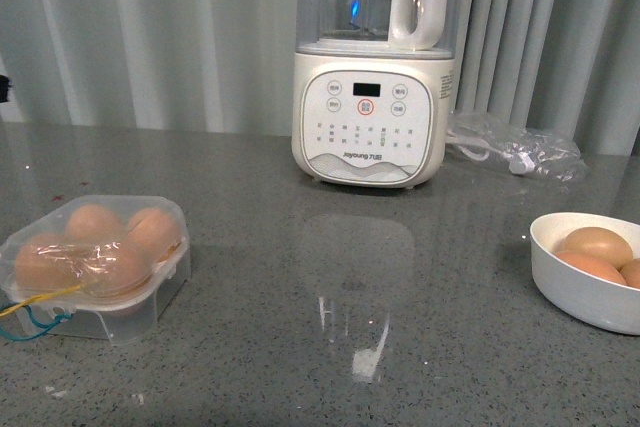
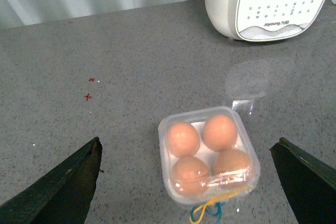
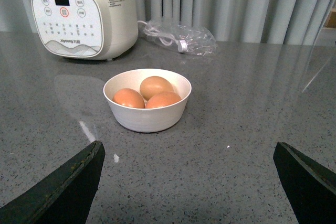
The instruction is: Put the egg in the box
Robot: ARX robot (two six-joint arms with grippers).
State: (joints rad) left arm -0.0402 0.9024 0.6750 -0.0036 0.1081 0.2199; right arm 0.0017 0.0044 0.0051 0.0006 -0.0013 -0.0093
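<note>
The box (image 1: 100, 262) is a small clear plastic case at the front left of the grey counter, with a blue-yellow cord (image 1: 35, 312) hanging from it. Several brown eggs fill its cells (image 2: 184, 138) under the clear lid. Three more brown eggs (image 3: 156, 86) lie in a round white bowl (image 3: 149, 119) at the right. In the left wrist view my left gripper (image 2: 188, 148) hangs open above the box (image 2: 239, 129), one finger on either side. My right gripper (image 3: 189, 148) is open over bare counter, short of the bowl. Only a small bit of my left arm shows at the left edge of the front view.
A cream Joyoung blender (image 1: 370, 117) stands at the back centre before a pale curtain. Its cable in a clear plastic bag (image 1: 515, 152) lies to the right of it. The bowl (image 1: 580, 292) sits near the right edge of the front view.
</note>
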